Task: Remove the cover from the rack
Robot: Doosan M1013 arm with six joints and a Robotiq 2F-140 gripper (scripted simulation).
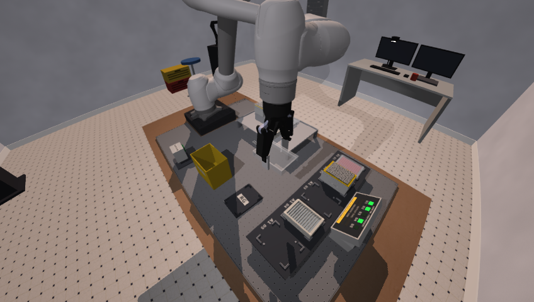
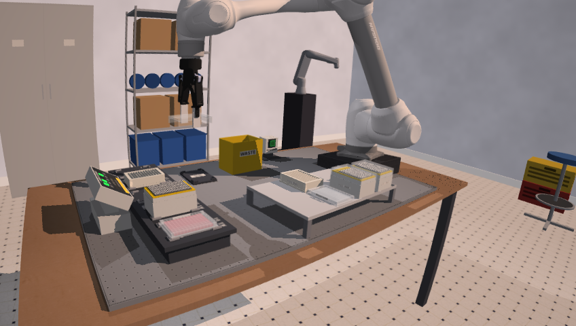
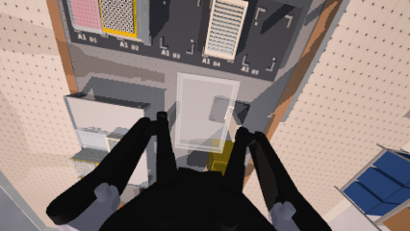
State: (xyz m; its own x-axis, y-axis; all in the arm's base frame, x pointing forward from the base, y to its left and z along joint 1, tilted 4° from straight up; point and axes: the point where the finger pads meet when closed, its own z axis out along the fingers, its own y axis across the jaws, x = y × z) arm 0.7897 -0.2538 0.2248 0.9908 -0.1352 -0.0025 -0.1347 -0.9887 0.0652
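Note:
My gripper (image 1: pixel 274 147) is shut on the clear cover (image 1: pixel 277 157) and holds it level, high above the table. The cover also shows in the exterior view (image 2: pixel 189 119) and in the wrist view (image 3: pixel 207 112), between my fingers. The yellow waste bin WASTE (image 1: pixel 211 165) stands upright; in the wrist view it (image 3: pixel 221 157) peeks out at the cover's near edge. The tip rack at D2 (image 1: pixel 339 175) has a yellow rim and bare tips, with no cover on it, and looks flat inside its brackets (image 3: pixel 117 16).
The pink plate at D1 (image 1: pixel 350 164) and the reservoir at D4 (image 1: pixel 303 216) are open. The panel (image 1: pixel 356 218) stands beside the deck. The black RG nest (image 1: pixel 245 197) lies mid-table. The shelf (image 2: pixel 319 193) carries racks and a plate.

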